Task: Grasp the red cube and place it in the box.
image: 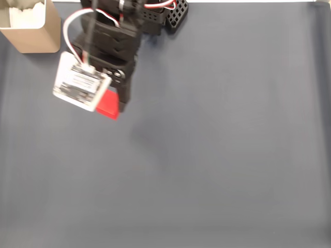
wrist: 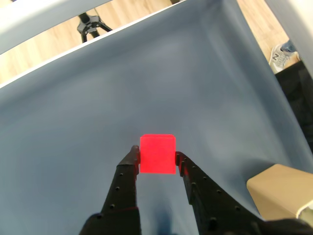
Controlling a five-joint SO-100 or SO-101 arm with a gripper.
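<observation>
In the fixed view a white label plate [image: 81, 82] on the black arm carries dark printed lines, too blurred to read. Just below and right of it the red cube [image: 108, 105] shows as a red corner peeking out from under the arm, at the hand [image: 115, 106], over the grey-blue counter [image: 222, 144]. The box [image: 32, 27], tan with a white inside, stands at the top left corner, well apart from the cube. In the wrist view the hand [wrist: 157, 157] has its two black fingers [wrist: 128, 171] clamped on the cube [wrist: 157, 153], one fingertip against each side face, the cube at the very tips. A tan corner of the box [wrist: 281, 191] shows at the lower right. Beyond the counter's [wrist: 146, 83] far edge lies a wooden floor [wrist: 54, 41].
</observation>
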